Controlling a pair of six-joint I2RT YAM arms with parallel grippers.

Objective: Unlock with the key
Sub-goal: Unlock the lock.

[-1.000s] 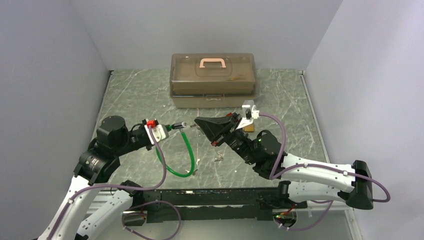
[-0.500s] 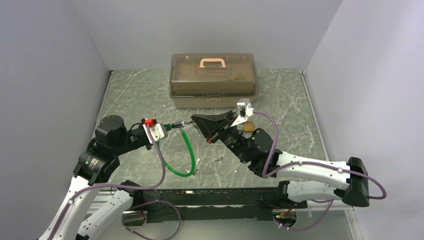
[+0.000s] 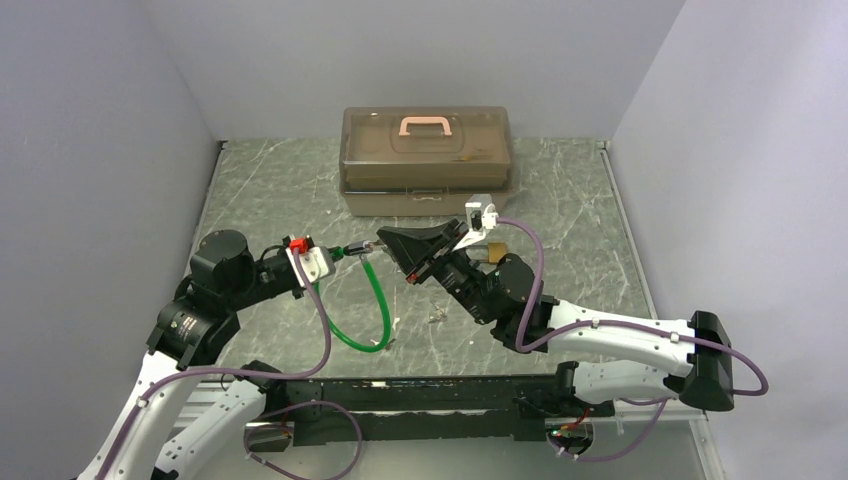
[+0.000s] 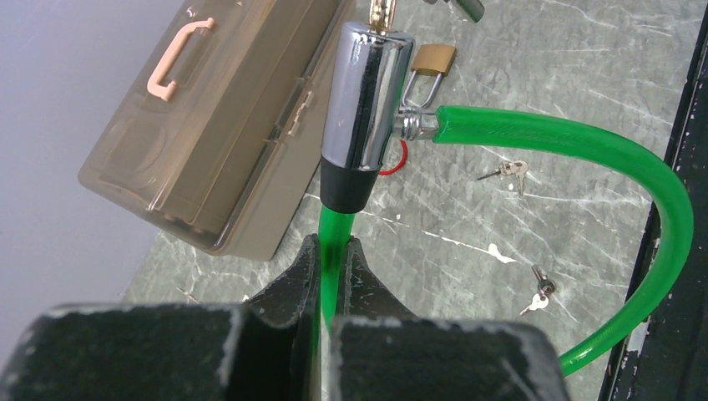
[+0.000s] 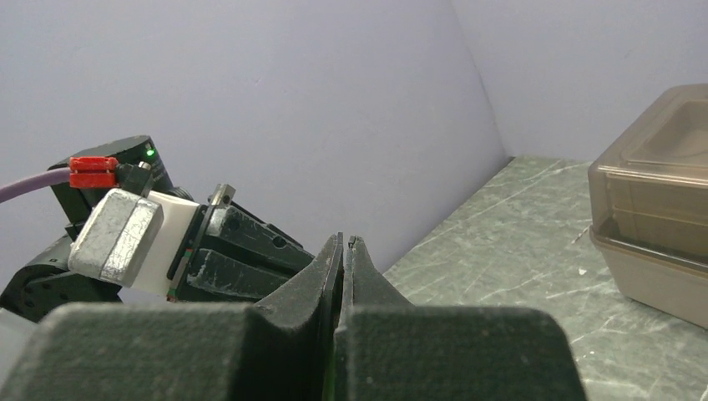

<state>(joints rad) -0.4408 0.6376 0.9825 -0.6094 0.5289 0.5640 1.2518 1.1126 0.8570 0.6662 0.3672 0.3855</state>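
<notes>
My left jaws clamp green cable; right jaws shut, hold unclear. Off-axis push could swivel chrome lock ahead.

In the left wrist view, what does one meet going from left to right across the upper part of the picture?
Translucent brown plastic box with a pink handle → shiny chrome lock cylinder → small brass padlock → pair of small silver keys.

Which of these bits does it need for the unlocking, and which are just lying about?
In use: green cable lock, gripped by left gripper; shut right gripper near its head; loose small keys.
Lying about: brass padlock; brown box.
</notes>
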